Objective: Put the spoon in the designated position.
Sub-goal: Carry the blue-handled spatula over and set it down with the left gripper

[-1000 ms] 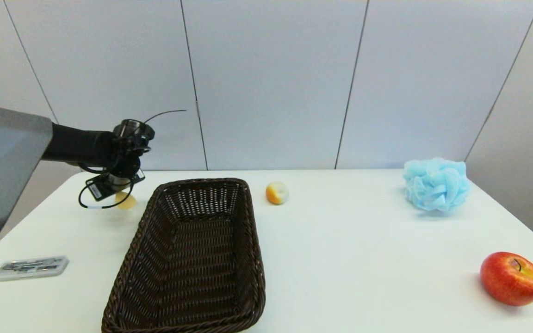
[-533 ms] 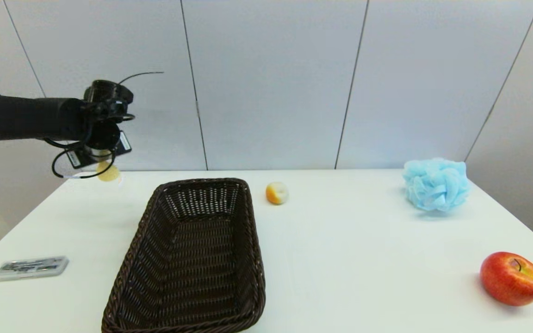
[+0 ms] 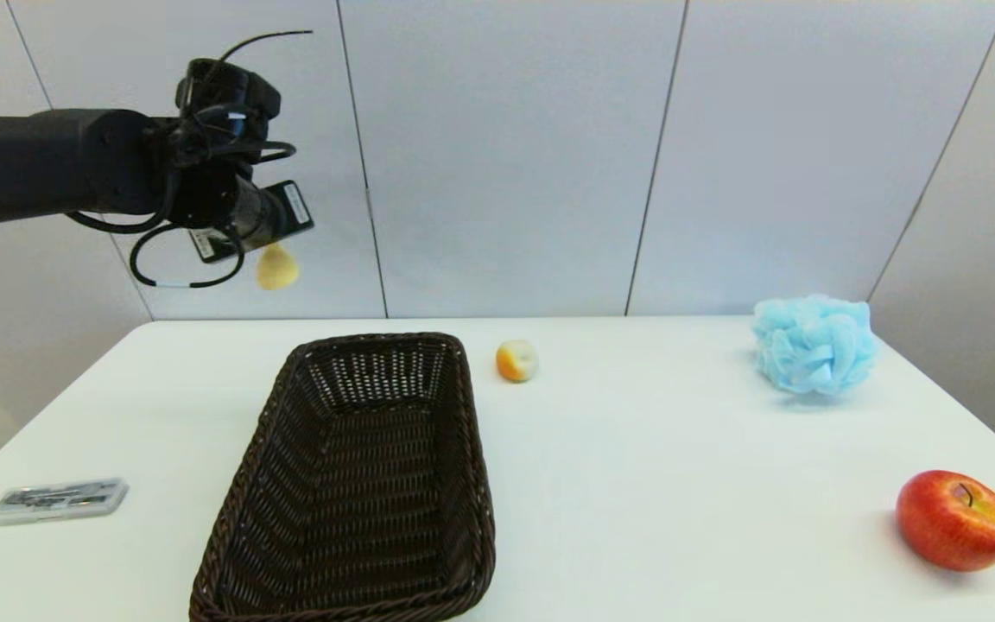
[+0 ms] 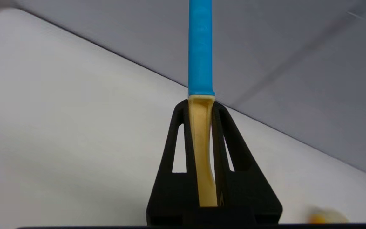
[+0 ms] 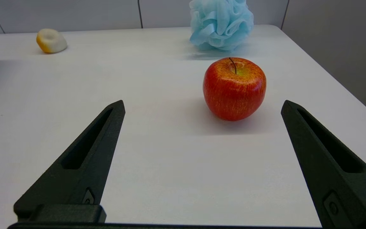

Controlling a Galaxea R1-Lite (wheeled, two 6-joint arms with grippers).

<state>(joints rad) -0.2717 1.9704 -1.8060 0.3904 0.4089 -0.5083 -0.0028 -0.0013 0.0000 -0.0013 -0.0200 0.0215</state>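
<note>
Grey wall panels stand behind a white bench point(image 3: 636, 484) that carries a dark wicker basket point(image 3: 359, 484), a small yellow-and-white piece point(image 3: 516, 360), a blue bath puff point(image 3: 813, 344), a red apple point(image 3: 955, 520) and a flat grey case point(image 3: 60, 500). Over the past second the left tool point(image 3: 269, 226) has risen from just above the bench's far left corner to well above it, in front of the wall, taking the spoon point(image 3: 276, 267) with it. In the head view the pale yellow bowl hangs below the tool, beyond the basket's far left corner and clear of everything. The left wrist view shows the fingers pressed together on the spoon's yellow neck point(image 4: 201, 149), with the blue handle end jutting out past the tips (a firm-looking pinch, though it holds a thin part). That lift suggests the pickup is done and the carry is under way; the set-down in the basket is yet to come. The right tool point(image 5: 202, 105) sits parked low near the apple, its fingers spread wide and holding nothing.
</note>
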